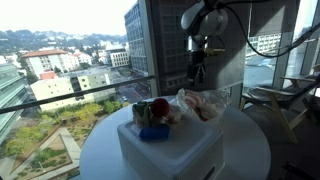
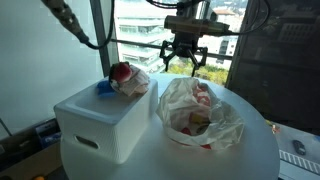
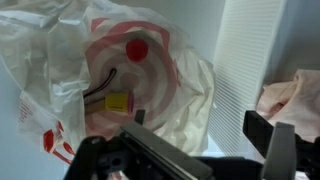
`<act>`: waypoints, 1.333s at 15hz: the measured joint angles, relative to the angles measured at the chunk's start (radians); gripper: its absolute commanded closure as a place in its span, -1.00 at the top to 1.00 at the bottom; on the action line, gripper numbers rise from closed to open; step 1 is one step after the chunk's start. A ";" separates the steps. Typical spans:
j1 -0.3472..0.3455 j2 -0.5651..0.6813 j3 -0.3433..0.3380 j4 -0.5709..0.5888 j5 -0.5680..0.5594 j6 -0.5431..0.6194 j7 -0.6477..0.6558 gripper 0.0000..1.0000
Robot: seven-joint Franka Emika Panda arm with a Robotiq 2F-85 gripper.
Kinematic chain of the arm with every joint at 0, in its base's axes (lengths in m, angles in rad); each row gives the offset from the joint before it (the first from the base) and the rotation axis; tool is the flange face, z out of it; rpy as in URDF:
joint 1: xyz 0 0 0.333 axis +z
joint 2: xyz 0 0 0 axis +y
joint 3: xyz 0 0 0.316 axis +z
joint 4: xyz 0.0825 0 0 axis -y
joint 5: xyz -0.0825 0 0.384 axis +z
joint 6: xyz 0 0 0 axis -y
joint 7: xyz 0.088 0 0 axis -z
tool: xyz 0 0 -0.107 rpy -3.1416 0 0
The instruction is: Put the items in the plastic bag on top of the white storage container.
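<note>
My gripper [image 2: 186, 60] hangs, jaws spread wide and empty, above the plastic bag [image 2: 200, 118], which lies on the round table [image 2: 245, 160] at 3 o'clock of the white storage container [image 2: 100, 122]; some items [image 2: 122, 78] already sit on top of it. In the wrist view a yellow piece [image 3: 118, 101] shows at 9 o'clock, a red round one [image 3: 136, 50] beyond. I should descend through the bag's mouth, straddling one piece, clear of film.
</note>
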State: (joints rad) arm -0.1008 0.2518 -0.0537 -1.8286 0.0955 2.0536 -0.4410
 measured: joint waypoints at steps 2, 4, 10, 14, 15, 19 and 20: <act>-0.015 0.067 -0.007 0.001 -0.006 0.015 0.034 1.00; -0.031 0.132 -0.012 0.004 -0.010 0.037 0.060 1.00; -0.070 0.338 -0.011 0.083 -0.018 0.129 0.066 1.00; -0.064 0.463 -0.001 0.218 -0.067 0.161 0.079 1.00; -0.064 0.492 0.000 0.257 -0.076 0.160 0.085 1.00; -0.067 0.598 0.000 0.406 -0.087 0.145 0.096 1.00; -0.067 0.622 0.000 0.439 -0.087 0.136 0.096 1.00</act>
State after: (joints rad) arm -0.1678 0.8743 -0.0538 -1.3896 0.0087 2.1893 -0.3449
